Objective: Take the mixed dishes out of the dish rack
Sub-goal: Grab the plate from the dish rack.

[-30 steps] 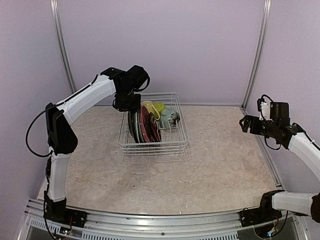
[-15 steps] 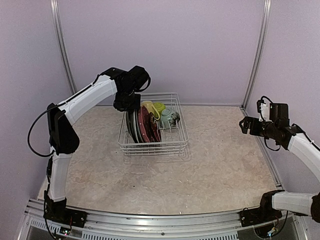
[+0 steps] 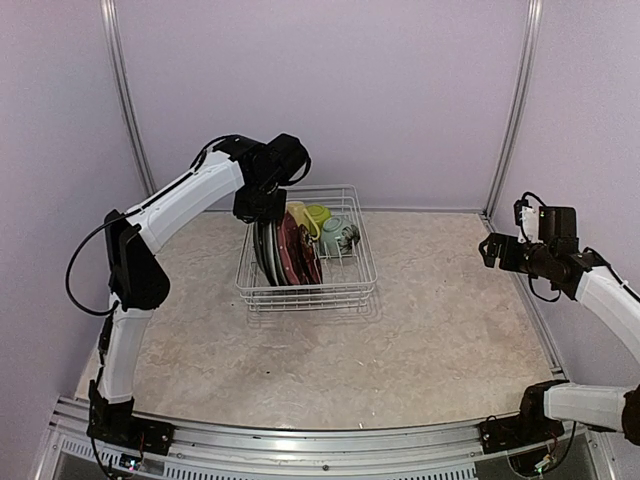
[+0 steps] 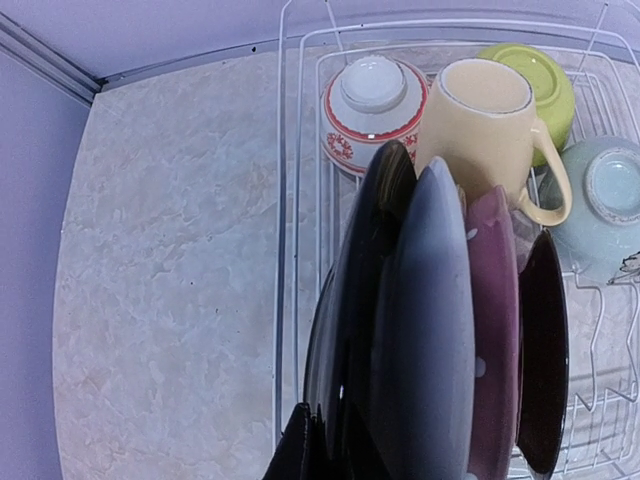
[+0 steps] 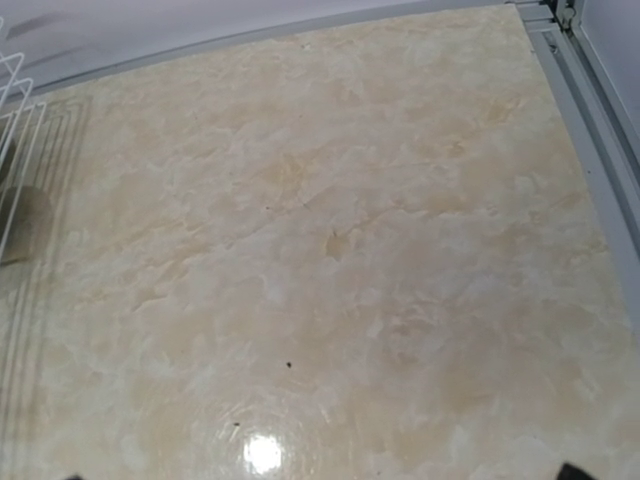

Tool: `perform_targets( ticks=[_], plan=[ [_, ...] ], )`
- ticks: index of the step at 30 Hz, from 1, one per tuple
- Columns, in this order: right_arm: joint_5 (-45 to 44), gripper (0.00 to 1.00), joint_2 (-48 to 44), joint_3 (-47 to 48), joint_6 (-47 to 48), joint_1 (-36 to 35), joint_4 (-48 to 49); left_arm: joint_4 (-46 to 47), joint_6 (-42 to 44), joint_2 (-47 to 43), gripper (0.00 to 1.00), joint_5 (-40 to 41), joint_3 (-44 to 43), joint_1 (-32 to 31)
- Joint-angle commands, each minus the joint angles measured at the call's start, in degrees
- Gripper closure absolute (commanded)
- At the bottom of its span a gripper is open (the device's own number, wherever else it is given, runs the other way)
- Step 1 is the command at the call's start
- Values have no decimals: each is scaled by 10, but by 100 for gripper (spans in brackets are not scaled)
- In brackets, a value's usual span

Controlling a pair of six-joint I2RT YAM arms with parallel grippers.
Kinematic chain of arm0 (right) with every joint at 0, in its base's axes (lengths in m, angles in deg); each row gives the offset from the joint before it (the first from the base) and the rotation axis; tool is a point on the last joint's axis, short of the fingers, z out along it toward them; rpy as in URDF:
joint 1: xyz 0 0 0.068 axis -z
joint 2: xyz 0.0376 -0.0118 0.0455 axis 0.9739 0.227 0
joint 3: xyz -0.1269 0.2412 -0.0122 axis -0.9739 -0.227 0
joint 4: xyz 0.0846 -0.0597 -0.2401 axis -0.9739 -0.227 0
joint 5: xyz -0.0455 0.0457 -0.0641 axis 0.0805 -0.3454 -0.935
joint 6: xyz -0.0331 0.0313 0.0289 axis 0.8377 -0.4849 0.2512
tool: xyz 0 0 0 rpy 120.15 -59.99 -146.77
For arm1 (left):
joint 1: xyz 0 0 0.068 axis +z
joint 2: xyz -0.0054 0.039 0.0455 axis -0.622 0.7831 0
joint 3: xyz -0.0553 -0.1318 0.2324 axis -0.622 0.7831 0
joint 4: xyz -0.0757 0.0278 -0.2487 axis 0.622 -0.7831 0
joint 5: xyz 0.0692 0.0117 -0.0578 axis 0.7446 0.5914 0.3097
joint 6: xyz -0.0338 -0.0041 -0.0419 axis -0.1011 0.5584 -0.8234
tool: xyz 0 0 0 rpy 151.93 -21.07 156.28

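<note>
Left tool (image 4: 316, 452): together at 6 o'clock, mostly cut off; hold on black plate (image 4: 345, 330) unclear.
Right tool (image 3: 492, 250): apart, tips barely visible.

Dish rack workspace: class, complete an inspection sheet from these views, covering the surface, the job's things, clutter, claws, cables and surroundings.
Surface: beige marbled tabletop, glossy.
Job's things: white wire dish rack holds upright plates, a pale yellow mug, a lime green bowl, a pale green bowl and a red-trimmed white bowl.
Clutter: nothing seen.
Claws: left claw shut, apparently on the rim of the leftmost dark plate; right claw open, off to the right of the rack, holding nothing.
Cables: a black cable loops beside the left arm; a short cable at the right wrist.
Surroundings: lilac walls, metal corner posts.
</note>
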Motion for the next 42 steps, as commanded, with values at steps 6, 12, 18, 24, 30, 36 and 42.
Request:
perform_targets(
  ticks=[6, 12, 18, 24, 30, 36, 42],
  plan=[
    [-6, 0, 1, -8, -8, -6, 2, -89, 27, -23, 100, 89, -71, -29],
    [-5, 0, 5, -8, -10, -7, 4, -97, 40, -35, 100, 125, -76, -40],
    [-4, 0, 8, -9, -14, -10, 8, -99, 54, -44, 100, 144, -90, -51],
    [-7, 0, 11, -10, -15, -12, 9, -104, 58, -56, 100, 154, -90, -54],
    [-6, 0, 17, -11, -17, -14, 13, -113, 62, -82, 100, 177, -91, -63],
    [1, 0, 31, -11, -21, -21, 22, -112, 54, -98, 100, 180, -88, -73],
    [-3, 0, 44, 1, -21, -50, 22, -105, 36, -110, 100, 168, -76, -70]
  ],
)
